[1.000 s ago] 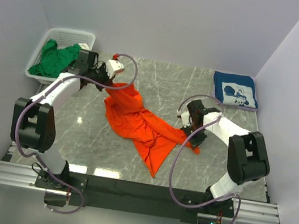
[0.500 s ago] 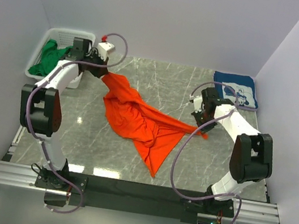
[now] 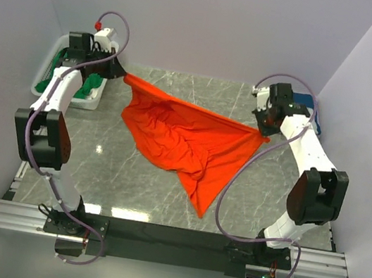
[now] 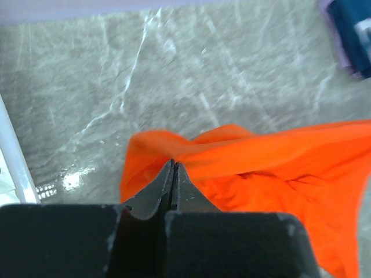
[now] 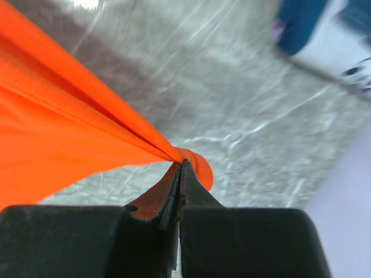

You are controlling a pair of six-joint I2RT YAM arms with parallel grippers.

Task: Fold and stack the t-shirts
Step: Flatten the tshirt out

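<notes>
Marble table (image 3: 115,181), orange t-shirt (image 3: 186,139) stretched, navy t-shirt (image 4: 356,26) mostly behind right arm (image 3: 307,148)

Stretched orange t-shirt (image 3: 186,135) across table (image 3: 128,186) middle

A grey, marble-patterned table (image 3: 128,186) is seen, walled on three sides. Across its middle an orange t-shirt (image 3: 185,142) is spread; its two upper corners are held up off the surface, while its lower part is draped on the marble, tapering to a point toward the near edge. A white lattice basket (image 3: 41,83) is set in the far left corner. In the far right corner a navy t-shirt (image 4: 355,35) with white print is laid, apparently folded, though it is largely hidden from above.
</notes>
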